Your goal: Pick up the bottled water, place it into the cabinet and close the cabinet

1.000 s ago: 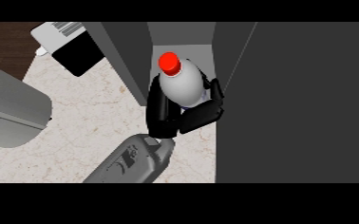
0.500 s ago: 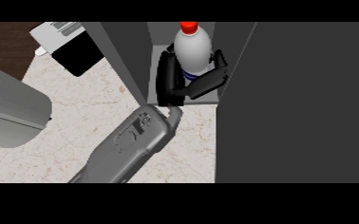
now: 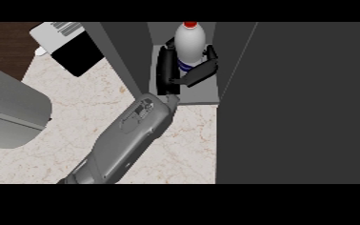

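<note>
The black hand (image 3: 171, 71) curls round the bottle (image 3: 191, 45), fingers on one side and thumb on the other. The bottle is smooth, rounded and white, with a red cap and a blue band near its base. It stands upright inside the open cabinet (image 3: 184, 97), between flat dark grey walls. The grey forearm (image 3: 126, 136) crosses the pale marbled counter (image 3: 77, 100). Which arm this is cannot be told.

Grey forearm (image 3: 126, 138) w/ ribbed detail, black robot hand (image 3: 172, 71) w/ slim fingers
</note>
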Action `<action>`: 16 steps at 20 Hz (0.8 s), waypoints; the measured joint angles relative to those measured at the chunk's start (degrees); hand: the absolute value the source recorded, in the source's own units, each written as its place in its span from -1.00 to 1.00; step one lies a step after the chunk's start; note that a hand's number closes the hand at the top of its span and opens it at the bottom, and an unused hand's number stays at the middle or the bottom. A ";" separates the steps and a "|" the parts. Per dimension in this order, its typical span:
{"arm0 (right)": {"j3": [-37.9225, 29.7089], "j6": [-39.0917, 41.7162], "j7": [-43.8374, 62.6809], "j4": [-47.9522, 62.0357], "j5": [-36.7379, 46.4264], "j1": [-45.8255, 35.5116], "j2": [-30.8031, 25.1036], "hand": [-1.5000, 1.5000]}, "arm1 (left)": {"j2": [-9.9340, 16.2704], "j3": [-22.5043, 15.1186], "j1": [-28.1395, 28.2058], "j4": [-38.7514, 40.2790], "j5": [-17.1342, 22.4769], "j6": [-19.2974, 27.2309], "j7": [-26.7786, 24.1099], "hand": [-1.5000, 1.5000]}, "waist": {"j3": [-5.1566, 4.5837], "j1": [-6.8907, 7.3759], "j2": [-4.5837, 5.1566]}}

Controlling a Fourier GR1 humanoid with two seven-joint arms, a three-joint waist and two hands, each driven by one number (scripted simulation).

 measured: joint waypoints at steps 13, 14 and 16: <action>0.95 1.29 1.67 0.43 -1.53 -1.45 0.58 -1.00 | 0.02 7.31 -8.22 18.58 6.23 -3.76 -10.48 1.00 | -0.04 -0.96 0.25; 0.69 1.57 1.49 0.52 -1.60 -1.35 0.57 -1.00 | 0.04 6.88 -8.80 20.05 5.67 -3.65 -10.81 1.00 | -0.04 -0.99 0.21; 1.00 2.02 1.17 0.54 -1.71 -1.14 0.83 -1.00 | 0.27 7.07 -10.72 23.81 4.47 -3.68 -11.38 -1.00 | -0.03 -1.16 0.23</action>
